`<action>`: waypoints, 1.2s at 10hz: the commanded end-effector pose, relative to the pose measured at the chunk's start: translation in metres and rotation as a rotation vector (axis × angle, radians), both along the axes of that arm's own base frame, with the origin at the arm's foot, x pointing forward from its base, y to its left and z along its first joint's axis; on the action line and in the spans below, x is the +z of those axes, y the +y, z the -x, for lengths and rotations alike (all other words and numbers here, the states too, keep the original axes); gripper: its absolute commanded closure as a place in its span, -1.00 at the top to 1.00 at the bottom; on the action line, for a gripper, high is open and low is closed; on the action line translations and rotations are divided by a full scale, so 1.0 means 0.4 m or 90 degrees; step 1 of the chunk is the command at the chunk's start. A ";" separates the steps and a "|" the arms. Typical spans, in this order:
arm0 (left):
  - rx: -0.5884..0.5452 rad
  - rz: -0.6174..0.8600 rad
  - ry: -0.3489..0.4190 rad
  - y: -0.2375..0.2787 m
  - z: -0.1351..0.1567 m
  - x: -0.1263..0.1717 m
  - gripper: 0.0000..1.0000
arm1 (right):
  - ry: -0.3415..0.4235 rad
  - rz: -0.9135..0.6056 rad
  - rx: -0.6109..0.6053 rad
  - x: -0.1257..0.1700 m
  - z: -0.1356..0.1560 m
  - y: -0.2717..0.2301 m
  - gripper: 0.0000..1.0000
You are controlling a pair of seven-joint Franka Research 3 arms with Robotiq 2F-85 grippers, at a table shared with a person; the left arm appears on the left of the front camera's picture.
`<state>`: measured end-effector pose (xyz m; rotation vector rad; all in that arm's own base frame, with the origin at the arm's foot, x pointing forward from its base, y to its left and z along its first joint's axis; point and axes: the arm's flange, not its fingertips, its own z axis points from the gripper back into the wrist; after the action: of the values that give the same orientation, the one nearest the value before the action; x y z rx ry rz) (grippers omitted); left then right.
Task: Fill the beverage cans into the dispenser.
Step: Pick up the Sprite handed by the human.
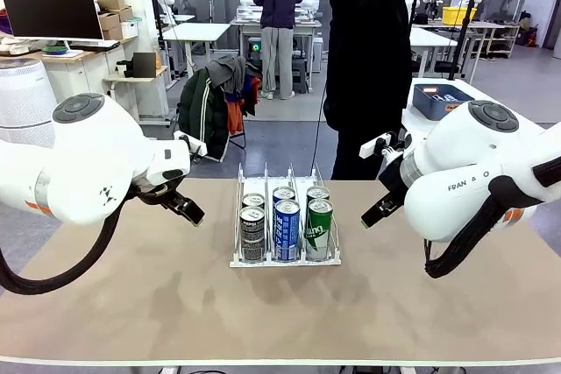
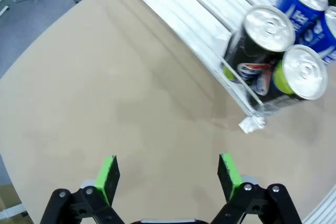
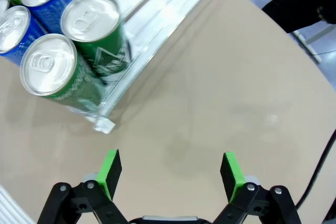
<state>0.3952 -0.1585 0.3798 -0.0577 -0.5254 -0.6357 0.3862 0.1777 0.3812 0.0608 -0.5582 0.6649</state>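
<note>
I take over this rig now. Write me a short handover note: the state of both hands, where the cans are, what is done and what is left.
The left hand is open and empty, above the table to the left of the rack.
The right hand is open and empty, above the table to the right of the rack.
The rack stands mid-table with six upright cans at its front end, two per lane: black cans left, blue cans middle, green cans right.
Done: these six are loaded.
Left: the back of each lane has room. Whether more cans will come, I cannot tell.
</note>
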 end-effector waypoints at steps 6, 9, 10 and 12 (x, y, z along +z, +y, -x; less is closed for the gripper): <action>-0.238 0.042 0.000 0.145 0.053 0.261 1.00 | 0.086 -0.122 0.190 0.284 -0.033 -0.187 1.00; -0.236 0.070 -0.037 0.211 0.045 0.328 1.00 | 0.095 -0.188 0.176 0.364 -0.094 -0.312 1.00; -0.242 0.048 -0.020 0.168 0.053 0.321 1.00 | 0.049 -0.161 0.093 0.348 -0.065 -0.285 1.00; -0.242 0.048 -0.020 0.168 0.053 0.321 1.00 | 0.075 -0.174 0.187 0.368 -0.060 -0.308 1.00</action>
<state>0.3736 -0.0905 0.5140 -0.2087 -0.5810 -0.9956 0.4142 0.0503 0.5308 0.4217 -0.5292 0.8210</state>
